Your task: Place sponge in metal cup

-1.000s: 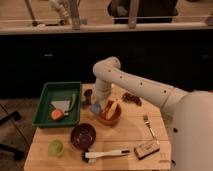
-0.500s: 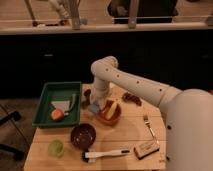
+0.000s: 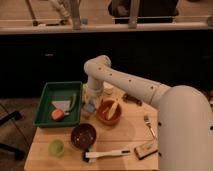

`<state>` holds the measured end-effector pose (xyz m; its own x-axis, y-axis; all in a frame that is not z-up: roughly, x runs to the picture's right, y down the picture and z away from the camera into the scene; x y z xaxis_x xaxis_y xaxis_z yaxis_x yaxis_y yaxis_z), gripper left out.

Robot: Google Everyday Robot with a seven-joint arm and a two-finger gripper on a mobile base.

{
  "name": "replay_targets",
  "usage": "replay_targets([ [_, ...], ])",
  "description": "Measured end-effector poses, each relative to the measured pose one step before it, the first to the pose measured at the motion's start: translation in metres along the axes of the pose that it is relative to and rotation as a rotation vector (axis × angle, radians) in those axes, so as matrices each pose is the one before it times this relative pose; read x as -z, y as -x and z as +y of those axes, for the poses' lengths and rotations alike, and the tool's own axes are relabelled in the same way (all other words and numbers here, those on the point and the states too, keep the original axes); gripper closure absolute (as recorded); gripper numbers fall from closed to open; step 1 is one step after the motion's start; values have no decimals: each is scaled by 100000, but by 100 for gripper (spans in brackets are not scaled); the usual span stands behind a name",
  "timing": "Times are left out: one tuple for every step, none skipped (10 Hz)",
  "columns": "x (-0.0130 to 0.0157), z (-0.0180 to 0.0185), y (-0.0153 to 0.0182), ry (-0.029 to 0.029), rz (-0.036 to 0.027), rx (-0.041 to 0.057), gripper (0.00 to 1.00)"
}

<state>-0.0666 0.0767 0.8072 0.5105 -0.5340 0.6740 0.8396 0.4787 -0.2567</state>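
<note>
My gripper (image 3: 91,101) hangs down from the white arm's elbow (image 3: 97,67), between the green tray (image 3: 46,99) and the orange bowl (image 3: 109,112). The gripper's blue-grey tip (image 3: 89,108) shows well above the table, near the tray's right rim. I cannot tell whether the gripper holds the sponge. I cannot make out the metal cup; the arm and gripper hide the table just behind them.
A white cup (image 3: 107,90) stands behind the orange bowl, which holds a yellow item. The tray holds a grey and an orange item. In front are a dark bowl (image 3: 83,135), green cup (image 3: 56,146), white-handled brush (image 3: 107,153), tan block (image 3: 146,149) and fork (image 3: 149,125).
The arm's elbow and gripper have shifted slightly left toward the tray. Nothing else moved.
</note>
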Motion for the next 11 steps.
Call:
replay_targets([
  [199,317,-766,222,1096,287,100],
  [270,260,-761,288,1271,176,100],
  [293,188,-807,-16,1043,118,100],
  [141,84,-407,-129,549,567,100],
  [181,-10,-415,-362,614,1529,100],
  [158,-297,-266,-1189,690,4486,100],
  [129,-275,-106,-818,625,4037,100],
  [247,-569,-127,-826,759,4653,100],
  [211,-954,-80,-672,620,4325,100],
  [214,-878,-202,-473,578,2913,100],
  [144,-543,-262,-194,270,1814,100],
])
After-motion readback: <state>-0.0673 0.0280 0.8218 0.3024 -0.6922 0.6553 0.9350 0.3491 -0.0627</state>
